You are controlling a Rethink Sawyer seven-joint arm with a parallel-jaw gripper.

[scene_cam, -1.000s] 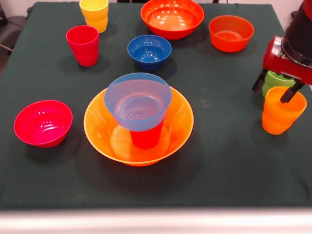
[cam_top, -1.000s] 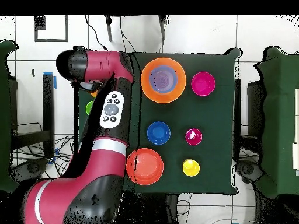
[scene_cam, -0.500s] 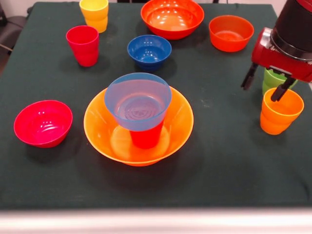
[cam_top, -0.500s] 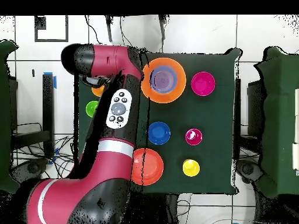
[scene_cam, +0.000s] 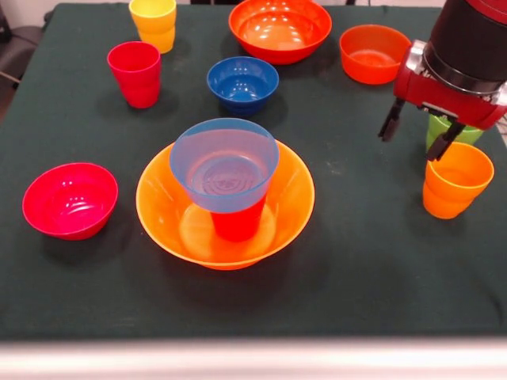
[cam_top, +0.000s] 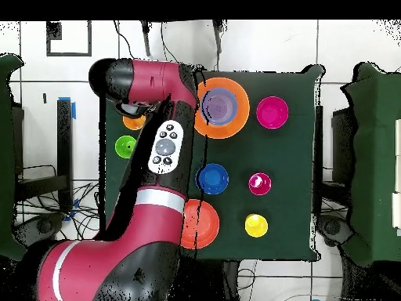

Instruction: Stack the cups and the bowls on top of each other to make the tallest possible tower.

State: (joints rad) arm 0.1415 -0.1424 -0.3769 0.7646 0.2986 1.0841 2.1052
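The tower stands mid-table: a wide orange bowl holds a red-orange cup with a light blue bowl on top. From overhead the wide orange bowl shows beside the arm. My gripper hangs open and empty at the right, just left of an orange cup and a green cup that it partly hides. Loose on the cloth are a dark blue bowl, a crimson cup, a yellow cup, a magenta bowl, a large red-orange bowl and a small orange-red bowl.
In the overhead view the arm covers the gripper and part of the large red-orange bowl. The green cup and the orange cup sit near the cloth's edge there.
My gripper has risen and shifted left in the front view, away from the orange cup's rim. The orange cup stays on the cloth. The other things have not moved.
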